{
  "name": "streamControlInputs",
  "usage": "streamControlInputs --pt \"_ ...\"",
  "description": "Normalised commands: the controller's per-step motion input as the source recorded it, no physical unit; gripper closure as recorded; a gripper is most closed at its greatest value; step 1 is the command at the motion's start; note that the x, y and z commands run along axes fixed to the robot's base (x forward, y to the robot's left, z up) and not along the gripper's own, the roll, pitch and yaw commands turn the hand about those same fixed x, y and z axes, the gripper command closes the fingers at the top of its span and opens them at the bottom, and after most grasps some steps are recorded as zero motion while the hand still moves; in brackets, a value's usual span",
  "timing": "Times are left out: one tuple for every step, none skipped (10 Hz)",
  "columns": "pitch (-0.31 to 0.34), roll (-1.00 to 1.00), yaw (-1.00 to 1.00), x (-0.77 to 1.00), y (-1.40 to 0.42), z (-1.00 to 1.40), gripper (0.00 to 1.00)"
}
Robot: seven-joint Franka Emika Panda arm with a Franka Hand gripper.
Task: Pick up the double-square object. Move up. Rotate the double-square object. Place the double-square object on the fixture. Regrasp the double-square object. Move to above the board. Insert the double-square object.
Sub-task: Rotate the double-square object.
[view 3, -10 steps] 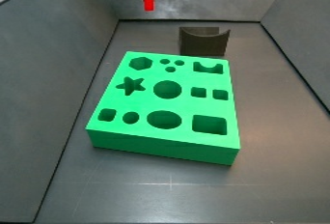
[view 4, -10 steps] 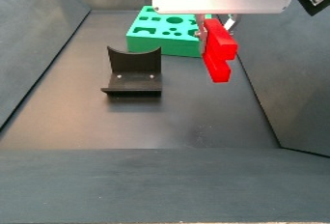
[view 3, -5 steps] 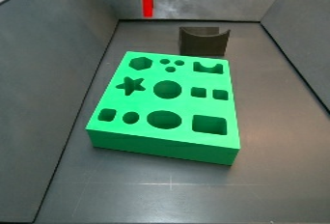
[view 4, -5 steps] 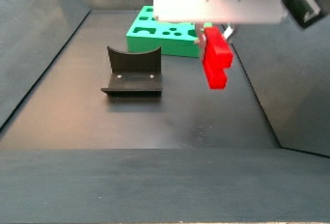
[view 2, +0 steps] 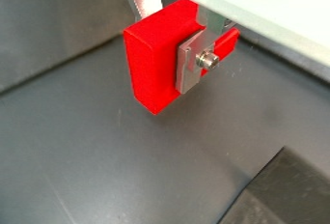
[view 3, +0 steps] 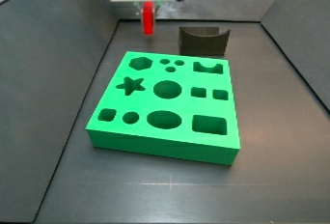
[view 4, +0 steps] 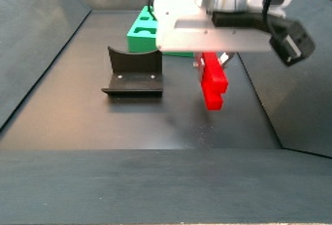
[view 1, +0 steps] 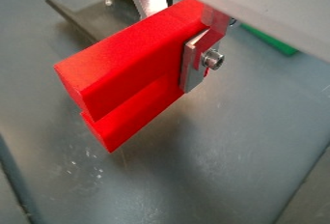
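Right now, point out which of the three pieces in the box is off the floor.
The double-square object: it hangs clamped in the gripper, clear of the floor. The board and the fixture both rest on it.

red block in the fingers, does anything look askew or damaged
Nothing stands out. The gripper holds the double-square object on its side and clear of the floor, beside the fixture. A finger sits flat against it, and no damage shows.

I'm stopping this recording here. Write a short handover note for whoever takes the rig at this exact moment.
End effector: shut on the double-square object, held in the air, long side level, beside the fixture.
Fixture: empty, on the floor near the board.
Board: no piece in any visible cut-out.
Done: pick-up, lift.
Left: placing on the fixture, regrasp, move above the board, insert. Rotation cannot be judged.
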Motion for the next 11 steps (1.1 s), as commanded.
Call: streamControlInputs --pt "0.009 0.11 -0.01 0.04 0.02 -0.73 1.00" --pt "0.010 0.11 -0.01 0.04 0.02 -0.60 1.00" --pt "0.006 0.12 -0.01 0.04 0.01 -0.47 1.00" --pt "0.003 0.13 -0.01 0.03 0.01 -0.35 1.00" --pt "0.004 0.14 -0.01 0.03 0.01 -0.27 1.00" --pt "0.004 0.14 -0.01 0.03 0.01 -0.27 1.00" --pt "0.014 0.13 -0.01 0.01 0.00 -0.27 1.00" --pt "0.012 0.14 -0.01 0.01 0.00 -0.27 1.00" --pt "0.012 0.14 -0.01 0.01 0.00 -0.27 1.00" --pt "0.012 0.14 -0.01 0.01 0.00 -0.27 1.00" --pt "0.012 0.14 -0.01 0.01 0.00 -0.27 1.00"
